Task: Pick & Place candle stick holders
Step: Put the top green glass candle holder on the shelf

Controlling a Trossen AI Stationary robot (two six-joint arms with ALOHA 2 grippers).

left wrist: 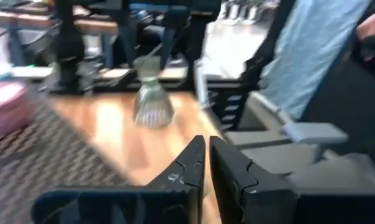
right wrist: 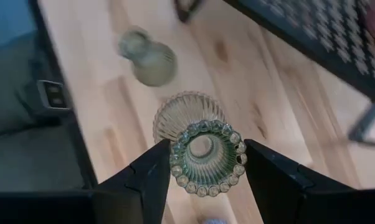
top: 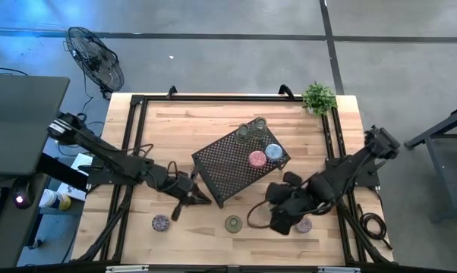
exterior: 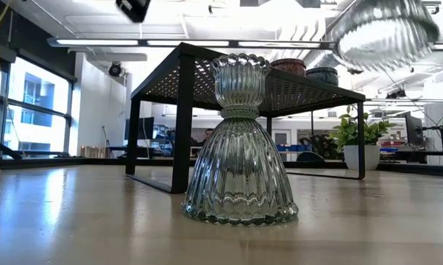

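The right hand [right wrist: 203,163] grips a clear-greenish holder [right wrist: 205,152] above the counter [top: 213,125], near the black mesh tray's [top: 228,163] front corner. The left hand [left wrist: 206,163], fingers nearly touching and holding nothing, hovers beside the same corner.

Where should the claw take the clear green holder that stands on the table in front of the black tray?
Probably at the narrow waist of the green holder, coming down from above. It stands upright, its ribbed base flares wide, and the cup above the waist would stop slipping.
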